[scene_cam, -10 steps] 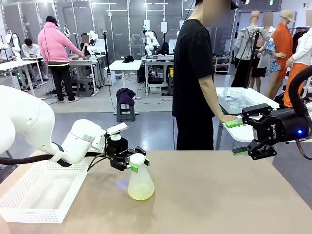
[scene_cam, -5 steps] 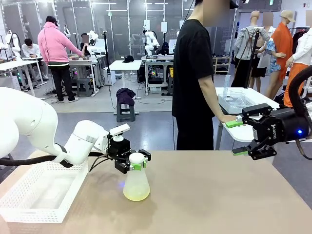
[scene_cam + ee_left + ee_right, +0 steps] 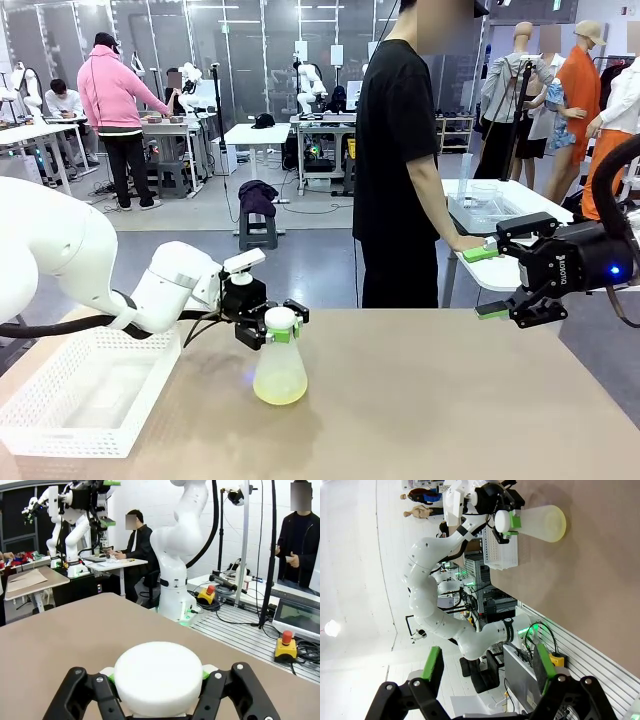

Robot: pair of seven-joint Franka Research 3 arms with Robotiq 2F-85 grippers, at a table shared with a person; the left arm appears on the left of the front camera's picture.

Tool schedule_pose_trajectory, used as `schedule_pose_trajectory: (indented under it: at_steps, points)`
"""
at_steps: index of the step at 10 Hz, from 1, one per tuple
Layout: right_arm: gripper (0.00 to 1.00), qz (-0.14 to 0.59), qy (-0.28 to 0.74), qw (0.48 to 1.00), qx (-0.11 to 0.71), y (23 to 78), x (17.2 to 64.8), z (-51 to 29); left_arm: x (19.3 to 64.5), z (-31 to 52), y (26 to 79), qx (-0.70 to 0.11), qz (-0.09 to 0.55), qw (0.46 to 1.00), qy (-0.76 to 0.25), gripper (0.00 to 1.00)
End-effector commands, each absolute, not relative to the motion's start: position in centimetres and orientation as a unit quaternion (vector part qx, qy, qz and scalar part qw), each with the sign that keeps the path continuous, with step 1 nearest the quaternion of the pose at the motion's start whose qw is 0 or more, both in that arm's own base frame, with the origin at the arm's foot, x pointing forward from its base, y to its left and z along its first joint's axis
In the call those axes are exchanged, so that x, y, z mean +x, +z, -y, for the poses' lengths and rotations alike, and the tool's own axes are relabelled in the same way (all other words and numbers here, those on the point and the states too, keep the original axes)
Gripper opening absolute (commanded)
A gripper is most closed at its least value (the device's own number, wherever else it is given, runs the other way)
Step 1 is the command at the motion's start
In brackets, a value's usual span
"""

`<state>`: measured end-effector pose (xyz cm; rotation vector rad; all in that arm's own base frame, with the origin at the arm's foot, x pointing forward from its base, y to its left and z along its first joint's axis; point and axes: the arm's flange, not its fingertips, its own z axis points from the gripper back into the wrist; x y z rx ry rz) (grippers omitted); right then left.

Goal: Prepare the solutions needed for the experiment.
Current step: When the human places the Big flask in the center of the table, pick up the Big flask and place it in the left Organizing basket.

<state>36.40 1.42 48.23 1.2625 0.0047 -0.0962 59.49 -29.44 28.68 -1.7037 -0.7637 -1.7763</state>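
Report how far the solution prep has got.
Done: the left gripper is shut on the neck of the flask, which stands on the table. In hand: that grip. Left: moving the flask; the right gripper is open, holding nothing.

White "ROBOTIQ" lettering runs sideways down the black two-finger right claw (image 3: 490, 282) at the right of the front view, small and only just legible. Nothing else can be read.

Flask (image 3: 280, 372) stands on counter (image 3: 450, 400) left of centre, basket (image 3: 85, 395) at its left (person (image 3: 400, 160) behind counter).
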Motion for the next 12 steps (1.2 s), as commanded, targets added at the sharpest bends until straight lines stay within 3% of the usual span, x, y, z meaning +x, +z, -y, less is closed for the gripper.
schedule_pose_trajectory:
  at_steps: [1,7,12]
  points:
    - [0.90,0.003,-0.042,0.801,0.597,48.3,36.5,-1.6,59.9,29.0,32.5,-0.652,0.297,0.268,-0.644,0.06]
    - [0.90,0.003,-0.042,0.801,0.597,48.3,36.5,-1.6,61.6,23.5,44.3,-0.624,0.346,0.226,-0.663,0.06]
    - [0.90,0.003,-0.042,0.801,0.597,48.3,36.5,-1.6,62.3,7.7,52.6,-0.531,0.443,0.249,-0.678,0.06]
